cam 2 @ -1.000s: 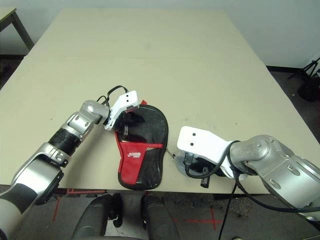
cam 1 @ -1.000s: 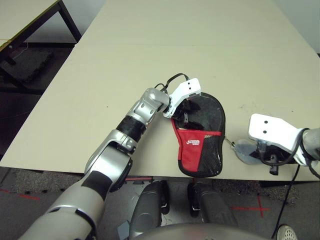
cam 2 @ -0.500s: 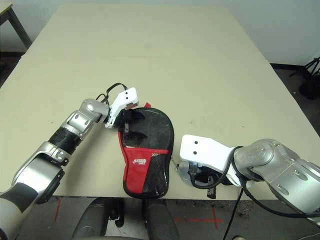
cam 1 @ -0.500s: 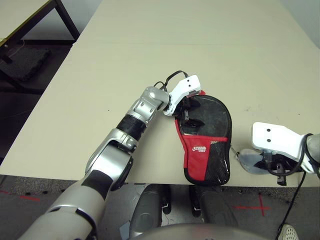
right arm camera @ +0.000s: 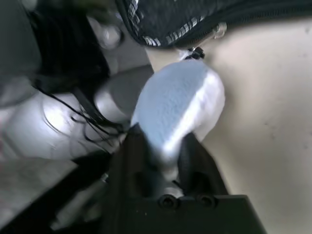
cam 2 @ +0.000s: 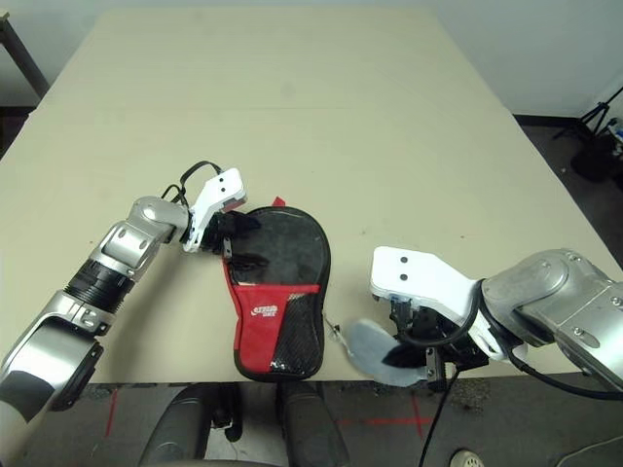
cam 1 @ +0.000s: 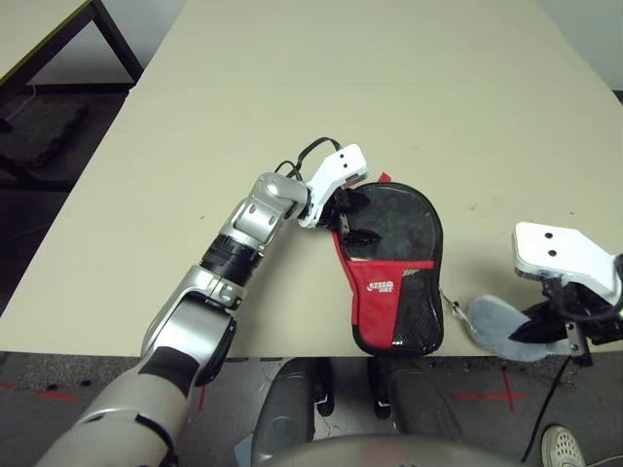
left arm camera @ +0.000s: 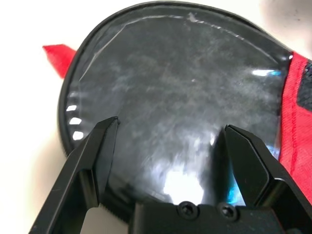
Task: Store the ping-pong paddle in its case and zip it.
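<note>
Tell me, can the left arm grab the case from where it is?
Probably yes. The left tool hangs open right over the case, nothing between them, the case's round end between its fingers.

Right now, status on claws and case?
Left claw open over black-and-red paddle-shaped case. Right claw shut on whitish-grey soft tab tied to case's zipper. Nothing in the way.

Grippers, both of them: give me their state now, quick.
Left gripper: open, over the case, holding nothing.
Right gripper: shut on the whitish-grey soft pad.
</note>
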Tool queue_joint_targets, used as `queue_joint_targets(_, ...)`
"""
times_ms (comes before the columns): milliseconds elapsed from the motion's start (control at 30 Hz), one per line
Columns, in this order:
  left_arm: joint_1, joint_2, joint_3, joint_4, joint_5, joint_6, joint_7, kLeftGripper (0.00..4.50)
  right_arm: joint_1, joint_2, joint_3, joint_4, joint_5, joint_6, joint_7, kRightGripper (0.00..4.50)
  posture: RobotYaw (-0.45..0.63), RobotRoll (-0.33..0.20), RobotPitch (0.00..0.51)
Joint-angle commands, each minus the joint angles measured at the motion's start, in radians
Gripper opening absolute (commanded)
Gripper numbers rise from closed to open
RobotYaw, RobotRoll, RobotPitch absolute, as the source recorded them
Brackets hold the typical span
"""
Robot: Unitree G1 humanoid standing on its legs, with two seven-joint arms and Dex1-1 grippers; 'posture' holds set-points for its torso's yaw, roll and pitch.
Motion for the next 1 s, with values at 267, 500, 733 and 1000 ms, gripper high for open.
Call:
queue_joint_targets(267,0.037,0.057,0.223,-0.020,-0.079,0.085,0.210,4.50,-0.245,0.225,-0.046,0.415,-0.072,0.025,-0.223,4.48,-0.15,0.000,0.193)
queue_joint_targets(500,0.056,0.010,0.436,-0.016,-0.126,-0.070,0.478,4.50,-0.398,0.588,-0.176,0.676,-0.315,-0.222,-0.668,4.48,-0.12,0.000,0.191)
queue_joint_targets(733,0.110,0.002,0.546,0.060,-0.136,-0.272,0.633,4.50,-0.377,0.829,-0.344,0.800,-0.439,-0.601,-0.935,4.48,-0.10,0.000,0.191)
queue_joint_targets(1000,0.141,-0.006,0.590,0.231,-0.124,-0.495,0.747,4.50,-0.357,0.853,-0.398,1.074,-0.571,-1.012,-1.042,4.48,-0.10,0.000,0.194)
